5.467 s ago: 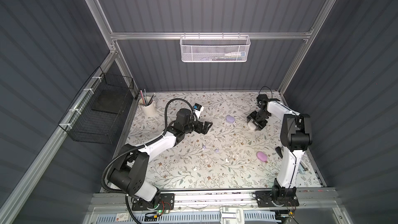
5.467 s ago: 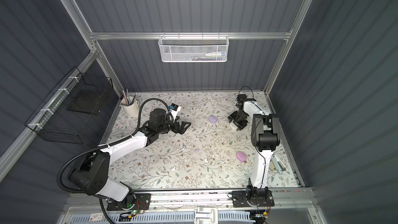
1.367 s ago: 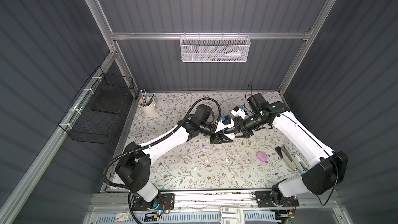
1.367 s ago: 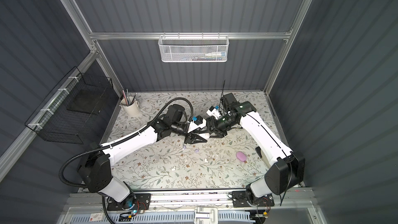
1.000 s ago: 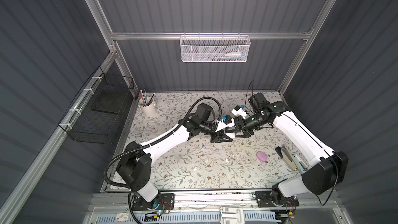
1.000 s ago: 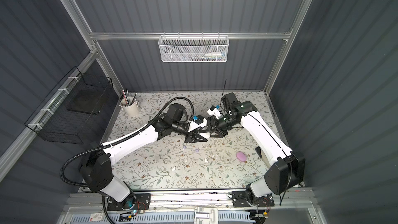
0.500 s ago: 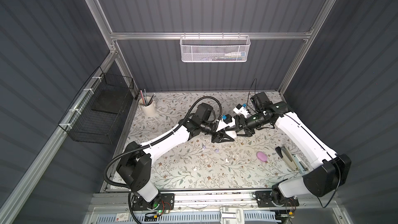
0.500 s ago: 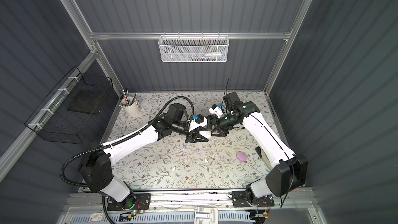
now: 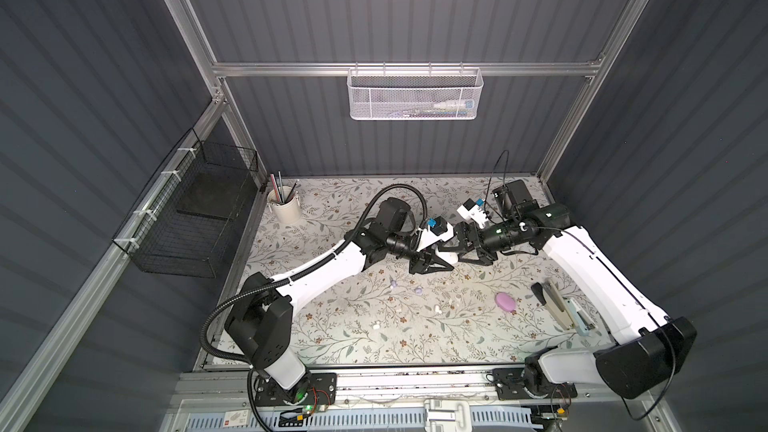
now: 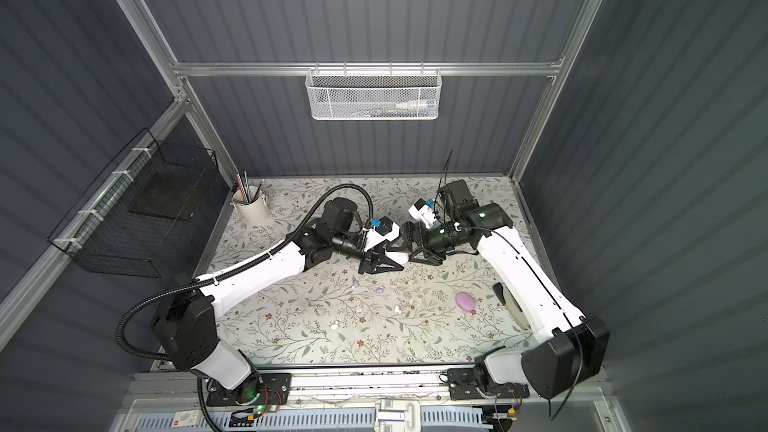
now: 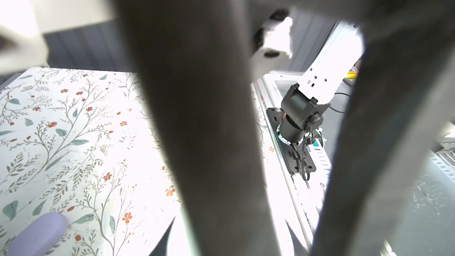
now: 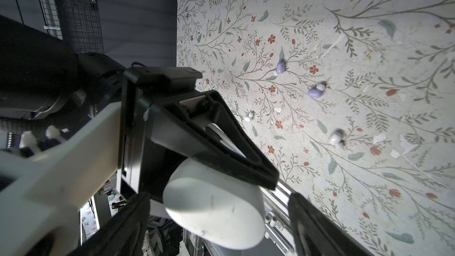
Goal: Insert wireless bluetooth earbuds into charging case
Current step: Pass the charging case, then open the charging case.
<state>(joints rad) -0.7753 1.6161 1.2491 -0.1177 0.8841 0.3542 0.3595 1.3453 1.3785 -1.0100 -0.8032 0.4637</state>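
A white charging case hangs above the middle of the table, my left gripper shut on it. The right wrist view shows its black fingers clamping the closed case. My right gripper faces it, open, one finger on each side of the case with gaps. Loose earbuds lie on the floral cover nearer the front: two lavender and white ones.
A pink case lies front right beside a stapler. A lavender case lies on the cover below the arms. A cup of pens stands back left, by a black wire basket.
My right gripper's jaws have spread wide apart from the white case, and that arm has eased back a little to the right. The left gripper still holds the case in place.
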